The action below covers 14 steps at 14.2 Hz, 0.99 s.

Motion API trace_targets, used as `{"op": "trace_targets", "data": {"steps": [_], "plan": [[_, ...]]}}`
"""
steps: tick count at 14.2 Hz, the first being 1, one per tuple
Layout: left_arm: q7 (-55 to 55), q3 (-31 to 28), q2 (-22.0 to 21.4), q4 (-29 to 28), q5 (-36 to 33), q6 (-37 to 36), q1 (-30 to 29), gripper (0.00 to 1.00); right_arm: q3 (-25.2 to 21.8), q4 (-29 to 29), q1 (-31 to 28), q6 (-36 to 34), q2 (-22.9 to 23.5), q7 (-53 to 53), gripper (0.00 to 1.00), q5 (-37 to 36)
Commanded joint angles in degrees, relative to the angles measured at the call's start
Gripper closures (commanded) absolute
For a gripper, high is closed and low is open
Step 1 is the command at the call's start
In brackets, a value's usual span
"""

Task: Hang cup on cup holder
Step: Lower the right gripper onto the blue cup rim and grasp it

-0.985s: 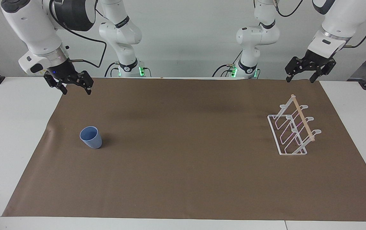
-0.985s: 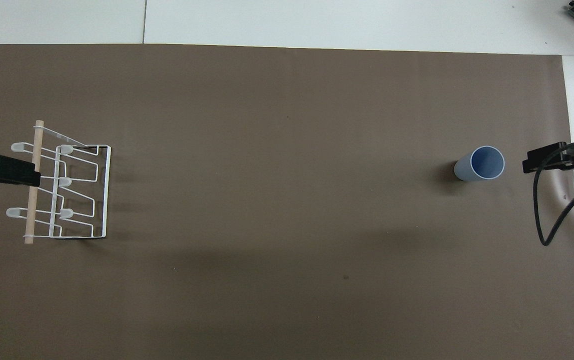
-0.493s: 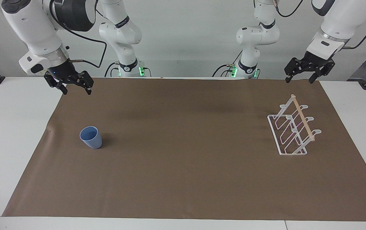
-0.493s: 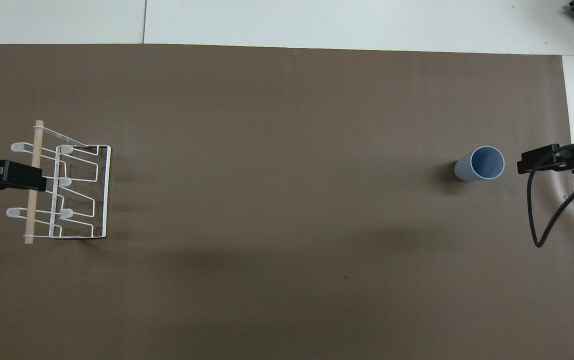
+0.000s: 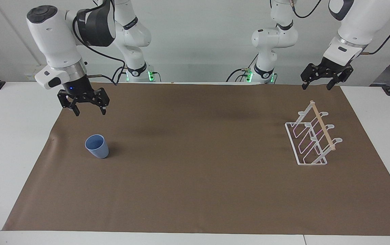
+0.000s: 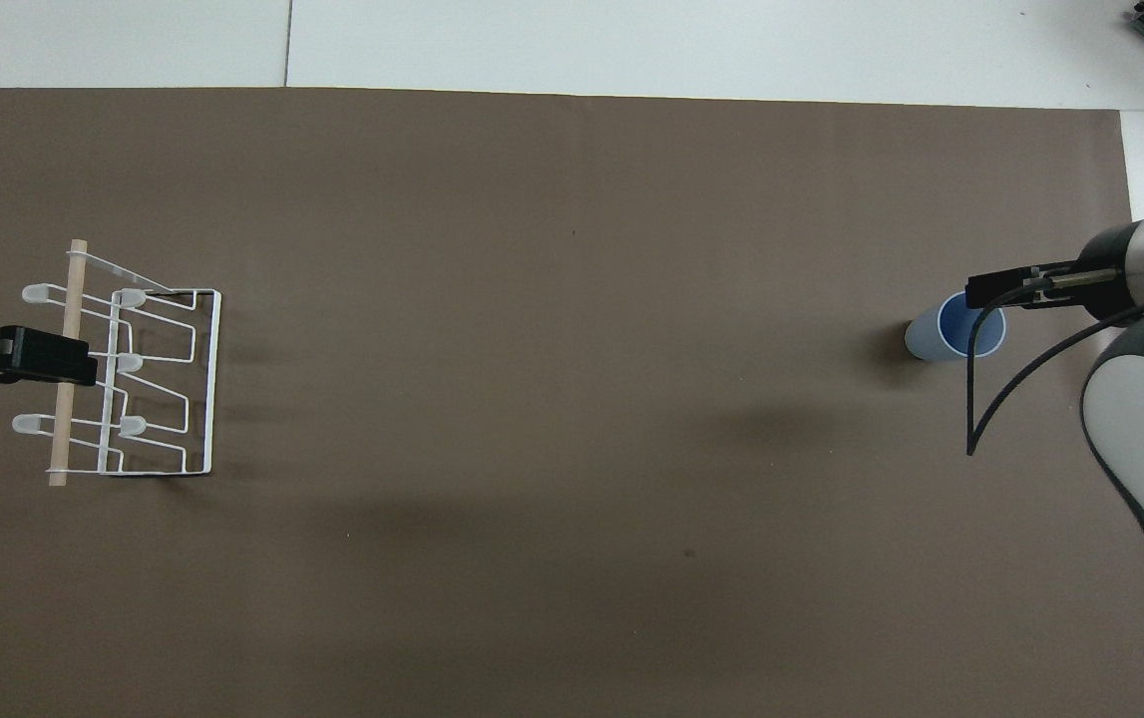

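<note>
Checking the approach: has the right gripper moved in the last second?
Yes. The right gripper moved over the brown mat toward the small light-blue plastic cup, jaws open.

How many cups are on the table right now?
1. The cup stands upright on the brown mat toward the right arm's end, none on the cup holder. Nothing appears hidden.

Right pincer (image 5: 90,109) now lower, over the mat (image 5: 195,177) above the cup (image 5: 97,146).

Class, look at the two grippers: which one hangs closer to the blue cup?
The right gripper, open above the mat beside the cup; the left gripper waits over the cup holder's end.
</note>
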State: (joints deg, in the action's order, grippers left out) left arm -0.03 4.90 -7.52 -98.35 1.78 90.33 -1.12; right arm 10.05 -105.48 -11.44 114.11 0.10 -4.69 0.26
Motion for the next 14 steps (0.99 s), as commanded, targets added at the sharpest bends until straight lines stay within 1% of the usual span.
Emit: {"op": "trace_targets", "data": {"steps": [1, 4, 9, 10, 14], "plan": [[0.7, -0.1, -2.3, -3.2, -0.6, 1.9, 0.1, 0.00, 0.2, -3.7, -0.4, 5.2, 1.9, -1.2, 0.00, -0.7], [0.7, -0.1, -2.4, -3.3, -0.6, 2.0, 0.0, 0.00, 0.2, -4.5, -0.4, 8.5, 5.6, -1.2, 0.00, -0.7], [0.7, -0.1, -2.7, -3.6, -0.6, 2.0, 0.0, 0.00, 0.1, -9.9, -0.6, 18.0, 7.9, -0.9, 0.00, -0.7], [0.7, -0.1, -2.7, -3.7, -0.6, 2.0, 0.0, 0.00, 0.2, -10.7, -0.5, 19.0, 8.1, -0.9, 0.00, -0.7], [0.7, -0.1, -2.7, -3.6, -0.6, 2.0, 0.0, 0.00, 0.1, -11.1, -0.6, 23.5, 11.9, -0.8, 0.00, -0.7]]}}
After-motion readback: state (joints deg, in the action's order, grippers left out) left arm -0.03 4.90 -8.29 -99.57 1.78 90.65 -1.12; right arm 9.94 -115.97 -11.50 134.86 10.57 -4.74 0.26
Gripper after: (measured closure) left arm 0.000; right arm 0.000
